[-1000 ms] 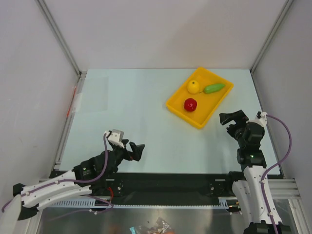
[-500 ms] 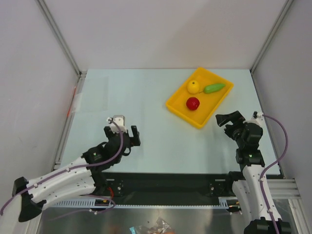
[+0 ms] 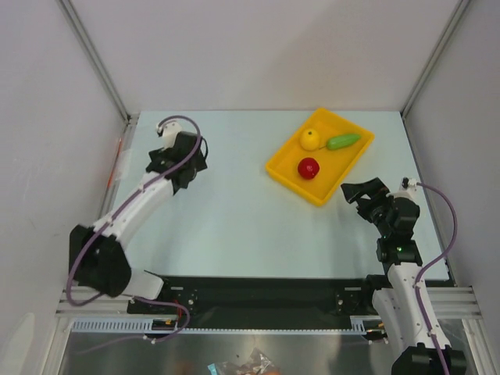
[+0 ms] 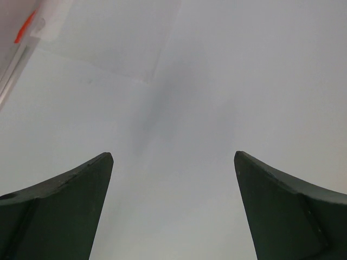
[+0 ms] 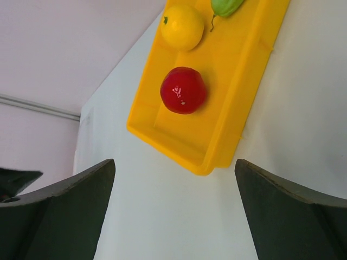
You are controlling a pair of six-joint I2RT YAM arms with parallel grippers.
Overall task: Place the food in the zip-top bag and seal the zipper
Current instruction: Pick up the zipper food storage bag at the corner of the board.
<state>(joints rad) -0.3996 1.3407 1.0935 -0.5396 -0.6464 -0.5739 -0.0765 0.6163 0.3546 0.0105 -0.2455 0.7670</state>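
- Top view: left claw [image 3: 176, 159] reached out to the far left of the table [image 3: 234, 207], jaws released, nothing between them.
- The zip-top bag [image 3: 145, 139] lies flat at the far left, only faintly visible, just beside this claw; its zipper [image 3: 119, 150] runs along the table's left edge.
- Right claw [image 3: 362, 191] on the right side, jaws spread and empty, just near of the yellow tray [image 3: 279, 169].
- All food is in the tray: lemon [image 3: 310, 138] and green vegetable [image 3: 343, 141] at the far end, red fruit [image 3: 308, 167] nearer.
- Left wrist view: claw [image 4: 173, 157] wide apart over bare table; bag [image 4: 108, 32] ahead to the left, zipper [image 4: 24, 30] at its far-left corner. No contact.
- Right wrist view: claw [image 5: 173, 162] wide apart and empty, pointed at the tray [image 5: 238, 81]. Red fruit [image 5: 183, 90] closest, lemon [image 5: 181, 26] beyond it, green vegetable [image 5: 225, 6] cut off by the top edge.
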